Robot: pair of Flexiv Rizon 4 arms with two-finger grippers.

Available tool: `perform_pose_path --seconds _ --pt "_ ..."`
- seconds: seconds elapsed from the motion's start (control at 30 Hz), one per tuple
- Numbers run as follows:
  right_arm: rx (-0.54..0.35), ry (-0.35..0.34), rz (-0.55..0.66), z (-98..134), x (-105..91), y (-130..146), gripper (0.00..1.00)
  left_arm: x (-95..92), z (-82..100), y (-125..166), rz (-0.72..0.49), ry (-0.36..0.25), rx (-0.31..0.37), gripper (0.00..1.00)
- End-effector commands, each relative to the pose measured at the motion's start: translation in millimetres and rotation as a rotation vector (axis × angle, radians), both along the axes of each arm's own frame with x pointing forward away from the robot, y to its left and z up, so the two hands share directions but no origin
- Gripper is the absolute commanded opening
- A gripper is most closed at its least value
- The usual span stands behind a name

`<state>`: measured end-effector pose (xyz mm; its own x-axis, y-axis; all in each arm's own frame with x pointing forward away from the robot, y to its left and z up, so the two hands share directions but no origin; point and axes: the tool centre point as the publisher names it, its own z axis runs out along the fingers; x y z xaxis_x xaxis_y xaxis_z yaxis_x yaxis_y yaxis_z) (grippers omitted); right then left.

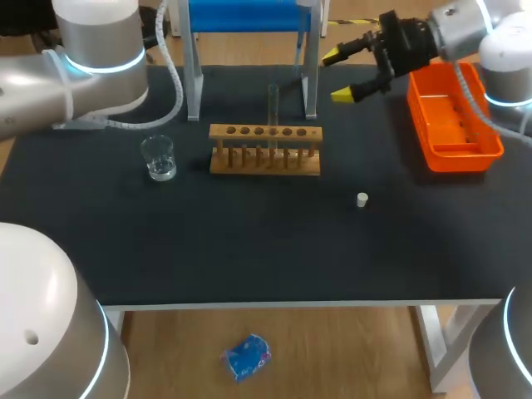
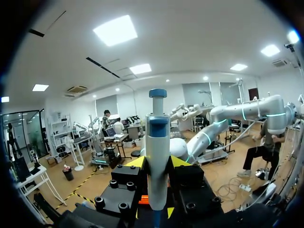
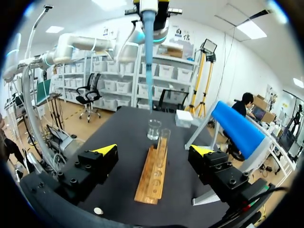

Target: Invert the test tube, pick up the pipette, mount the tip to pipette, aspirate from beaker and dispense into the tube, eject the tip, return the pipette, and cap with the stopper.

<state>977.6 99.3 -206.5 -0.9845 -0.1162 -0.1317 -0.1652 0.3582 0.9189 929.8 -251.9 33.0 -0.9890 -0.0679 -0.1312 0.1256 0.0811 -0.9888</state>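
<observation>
My left gripper (image 2: 157,164) is shut on the white pipette (image 2: 157,142). In the right wrist view the pipette's blue tip (image 3: 148,61) hangs high over the glass beaker (image 3: 154,129). That gripper is out of the head view. The beaker (image 1: 158,158) stands left of the wooden rack (image 1: 264,151). A clear test tube (image 1: 273,112) stands upright in the rack. The small white stopper (image 1: 362,199) lies on the mat to the rack's front right. My right gripper (image 1: 342,75) is open and empty, raised at the back right, facing the rack (image 3: 153,180) and tube (image 3: 164,142).
An orange tray (image 1: 453,125) sits at the right edge under my right arm. The blue pipette stand (image 1: 249,17) rises behind the rack on two grey legs. The mat in front of the rack holds only the stopper (image 3: 98,210).
</observation>
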Motion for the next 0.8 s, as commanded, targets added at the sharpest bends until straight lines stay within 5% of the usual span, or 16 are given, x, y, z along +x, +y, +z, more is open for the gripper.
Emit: perform_pose_path --seconds 0.03,0.27,0.8 --pt "0.035 -0.018 -0.024 13.6 -22.8 -22.8 1.0 -12.9 3.1 -12.0 0.014 -0.001 0.014 0.0" --pt "0.128 -0.022 0.012 28.7 -46.1 -31.9 1.0 -45.3 -6.0 -15.5 0.021 0.016 0.008 0.0" --pt "0.159 0.002 0.018 27.9 -44.8 -29.7 1.0 -45.3 -6.0 -15.5 0.021 0.016 0.008 0.0"
